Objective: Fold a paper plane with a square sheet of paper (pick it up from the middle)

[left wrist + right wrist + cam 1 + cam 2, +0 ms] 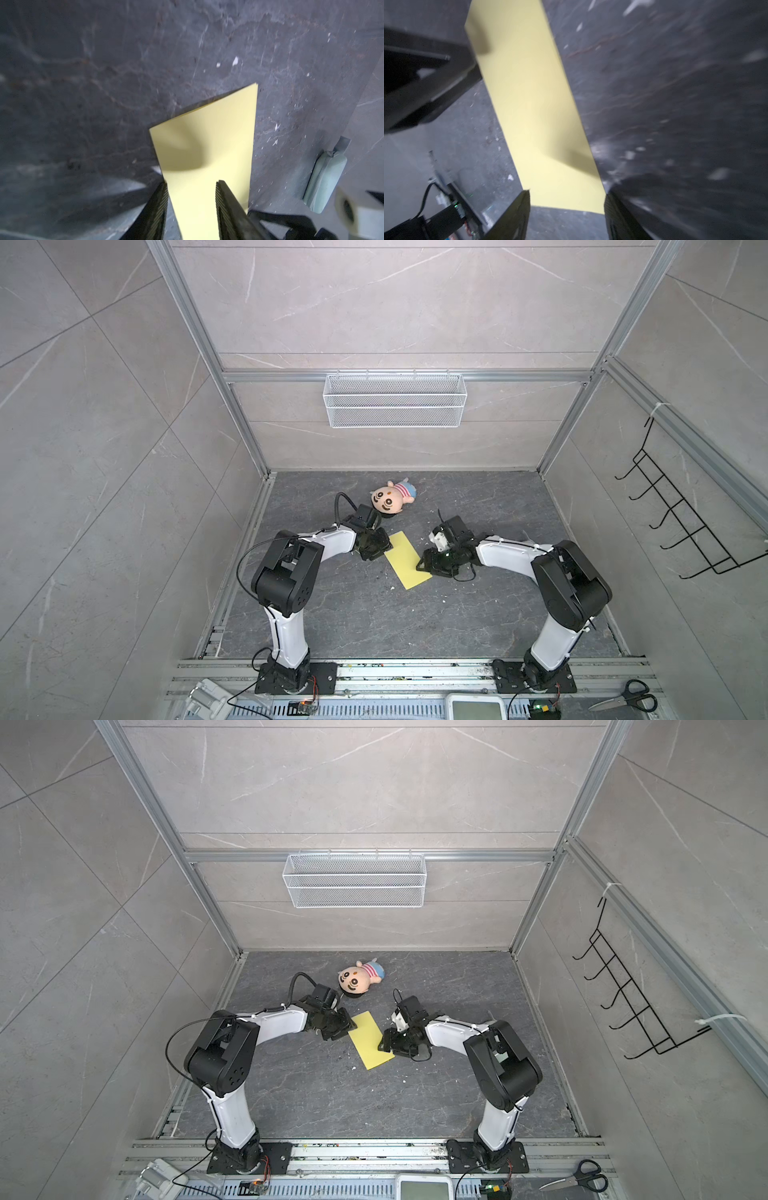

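Yellow paper sheet (408, 560) folded in half, flat on tabletop (353, 614); left tool (191, 184) & right tool (566, 193) both released, jaws apart over it.

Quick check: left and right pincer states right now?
Left pincer: open, over the folded yellow sheet, not gripping it.
Right pincer: open, over the same sheet, holding nothing.

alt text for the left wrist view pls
A yellow paper sheet, folded into a long rectangle, lies on a dark marbled tabletop, one end between the open black fingers of the left gripper. A pale green pad lies apart from it.
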